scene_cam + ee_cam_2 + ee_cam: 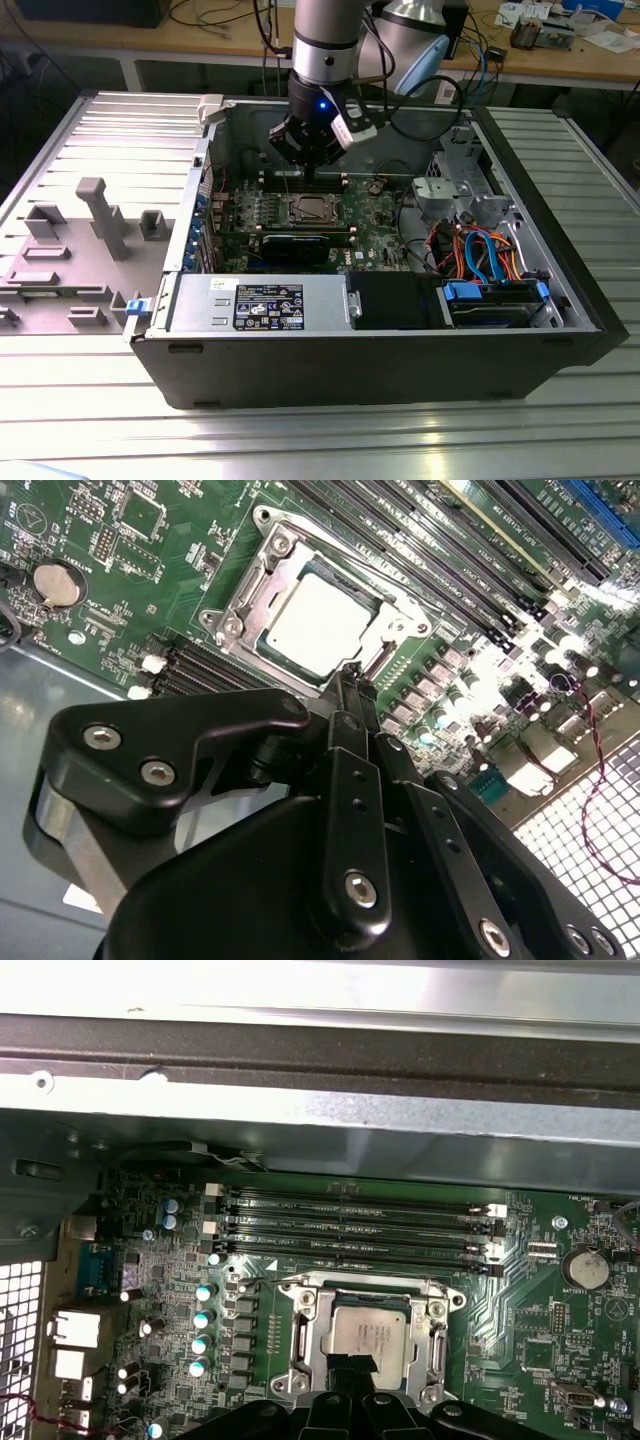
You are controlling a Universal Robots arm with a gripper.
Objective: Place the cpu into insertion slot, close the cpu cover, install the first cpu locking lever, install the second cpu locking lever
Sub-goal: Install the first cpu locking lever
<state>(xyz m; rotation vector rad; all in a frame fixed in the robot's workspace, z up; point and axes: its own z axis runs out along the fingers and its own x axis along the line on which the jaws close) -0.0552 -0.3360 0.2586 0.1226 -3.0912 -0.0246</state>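
The cpu [320, 625], a dull silver square, lies flat in the insertion slot [232, 622] on the green board. The silvery cpu cover [397, 608] lies down around it, its window framing the chip. A thin wire lever stands raised at the slot's left side, not yet latched. My gripper [352, 675] hangs just above the slot's edge, its black fingers pressed together with nothing between them. In the first wrist view the gripper [350, 1365] sits at the edge of the cpu [368, 1330]. From outside, the gripper [310, 175] hovers over the cpu [310, 210] inside the open case.
Long black memory slots [350, 1230] run beside the socket, towards the case's metal wall [320, 1120]. A coin battery [585, 1268] sits on the board. The power supply [260, 300] and a drive bay with coloured cables [490, 270] fill the case's near side. Grey fixtures [100, 215] stand on the table.
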